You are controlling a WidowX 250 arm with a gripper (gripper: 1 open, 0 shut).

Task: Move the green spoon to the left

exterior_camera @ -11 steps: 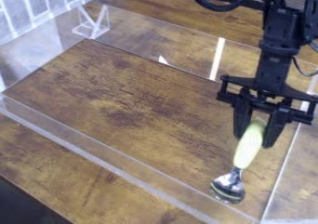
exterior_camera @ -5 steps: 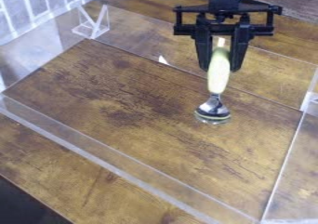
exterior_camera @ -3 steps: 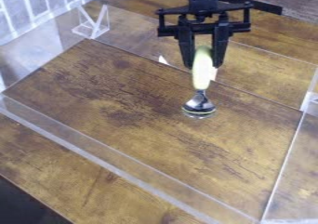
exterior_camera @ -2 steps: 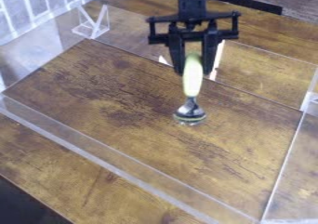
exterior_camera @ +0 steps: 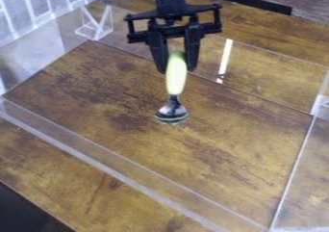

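Observation:
The green spoon hangs almost upright, its pale yellow-green handle up and its shiny metal bowl down, close over the wooden table near the middle. My black gripper comes down from the top of the view and is shut on the spoon's handle, one finger on each side of it. I cannot tell whether the bowl touches the wood.
A low clear acrylic wall borders the wooden work area along the front and right. A small clear stand sits at the back left beside a grey-and-white wall. A bright reflection strip lies right of the gripper.
My gripper has carried the spoon steadily to the left, from the front right corner to near the table's middle. The grip on the handle stayed shut.

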